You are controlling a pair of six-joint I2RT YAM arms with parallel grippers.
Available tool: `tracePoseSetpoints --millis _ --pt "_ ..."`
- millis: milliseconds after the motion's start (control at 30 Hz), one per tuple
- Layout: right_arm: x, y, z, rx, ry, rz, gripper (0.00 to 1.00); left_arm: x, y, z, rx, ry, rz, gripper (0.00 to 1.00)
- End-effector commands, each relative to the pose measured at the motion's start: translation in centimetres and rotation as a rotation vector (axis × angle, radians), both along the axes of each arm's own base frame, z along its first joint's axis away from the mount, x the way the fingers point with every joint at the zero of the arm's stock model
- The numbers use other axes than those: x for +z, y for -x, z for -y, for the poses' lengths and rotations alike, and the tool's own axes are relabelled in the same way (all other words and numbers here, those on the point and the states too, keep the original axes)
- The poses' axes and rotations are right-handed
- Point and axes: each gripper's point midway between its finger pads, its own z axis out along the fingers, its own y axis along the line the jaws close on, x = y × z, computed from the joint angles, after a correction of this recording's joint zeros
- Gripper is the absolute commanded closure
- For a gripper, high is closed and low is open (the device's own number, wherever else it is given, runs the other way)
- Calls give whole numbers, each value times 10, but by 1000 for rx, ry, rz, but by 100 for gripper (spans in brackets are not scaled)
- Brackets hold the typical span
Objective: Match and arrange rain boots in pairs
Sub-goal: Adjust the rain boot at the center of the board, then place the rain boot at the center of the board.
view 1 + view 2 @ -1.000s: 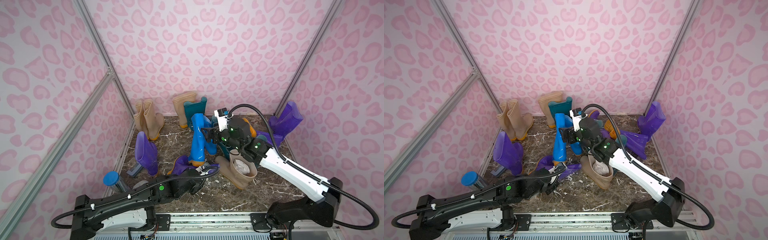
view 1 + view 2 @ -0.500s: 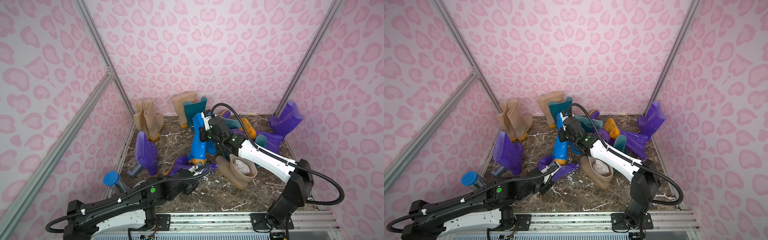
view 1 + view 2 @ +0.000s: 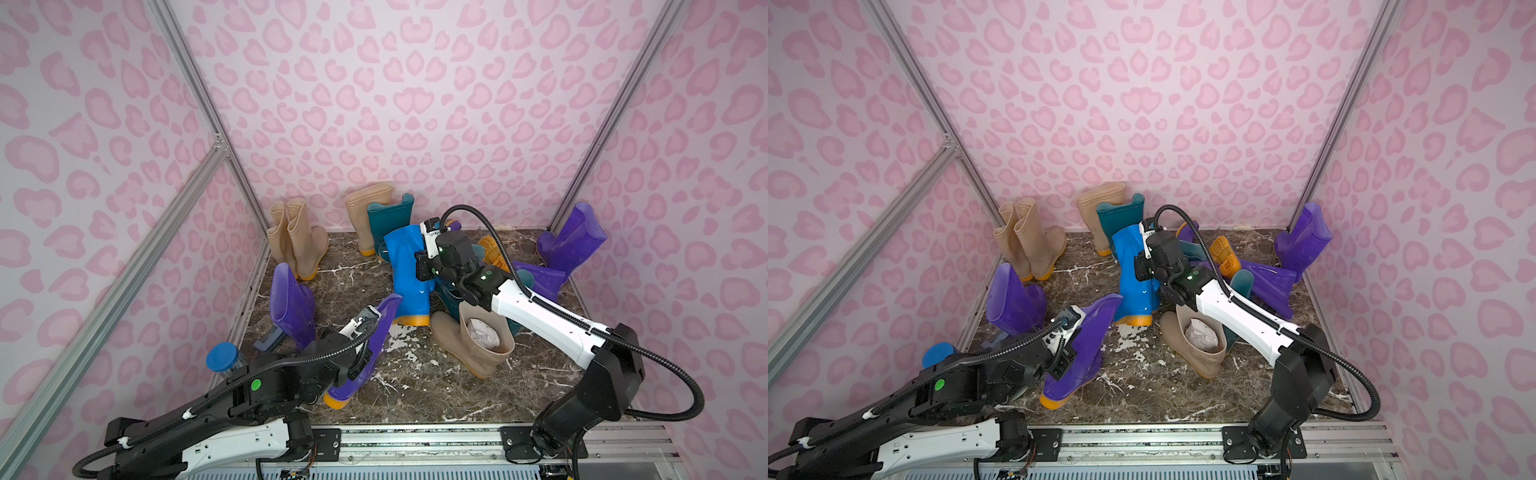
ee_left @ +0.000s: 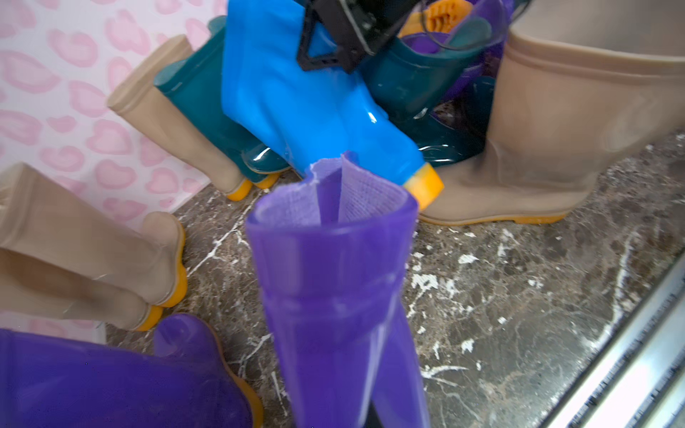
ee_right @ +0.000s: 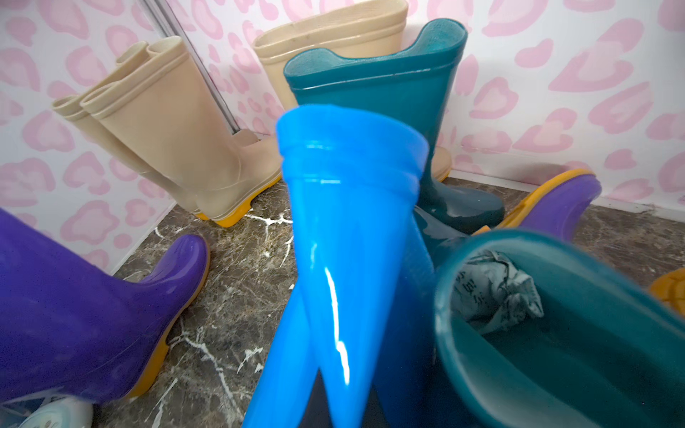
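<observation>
A blue-lidded clear cylinder (image 3: 223, 358) stands by the left wall on the dark marble worktop (image 3: 415, 386), enclosed by pink-spotted walls (image 3: 395, 83).

No text can be read with certainty. A crumpled grey paper wad (image 5: 496, 292) stuffed in the mouth of a dark teal rubber boot (image 5: 556, 370), just beside the bright blue glossy rubber boot (image 5: 352, 259), carries dark printed characters, too blurred to make out. A second crumpled paper wad (image 3: 482, 337), inside a beige rubber boot (image 3: 478, 361) near the blue boot's sole, shows only faint grey print. A white plastic block (image 3: 429, 237) against the blue boot's shaft bears one tiny dark line, illegible.
</observation>
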Motion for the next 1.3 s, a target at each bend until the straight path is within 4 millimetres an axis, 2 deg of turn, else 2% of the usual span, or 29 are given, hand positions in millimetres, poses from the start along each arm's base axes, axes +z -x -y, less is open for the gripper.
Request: tracePoseSetpoints --millis 0,67,100,167,200,233,267,400,467,600,700,800,900,1033,1167,1267 --pt "-10 22 2 25 -2 -28 100 43 -20 -11 145 88 141 98" --pt "-12 36 7 32 -15 -42 99 55 -25 -2 138 127 181 98" --pt "-14 42 10 34 -17 -47 91 58 -27 1 142 133 195 98" --pt "-15 56 14 47 -25 -43 89 61 -36 5 167 129 221 98" --pt "-14 62 16 55 -30 -40 84 61 -39 6 179 123 226 98" --pt "-14 68 16 70 -40 -42 73 62 -44 7 194 120 231 98" --pt "-13 74 16 83 -48 -49 67 62 -47 6 209 123 231 98" --pt "-7 85 23 80 -47 -43 55 62 -59 1 262 140 224 98" --pt "-2 87 28 71 -49 -32 54 62 -63 -3 285 140 222 98" --pt "10 91 25 89 -73 -8 52 57 -70 -9 318 140 214 98" --pt "10 90 18 106 -67 -8 52 45 -77 -14 351 127 203 98" --pt "5 92 9 134 -57 -17 53 30 -87 -20 388 127 200 98" --pt "4 94 -3 169 -55 -34 62 25 -101 -31 435 134 189 98" --pt "8 97 -19 211 -76 -37 97 31 -115 -38 448 161 185 98" --pt "22 106 -34 237 -86 -21 100 33 -127 -39 451 161 175 98" --pt "6 112 -28 222 -59 -51 100 30 -129 -35 439 171 167 98"
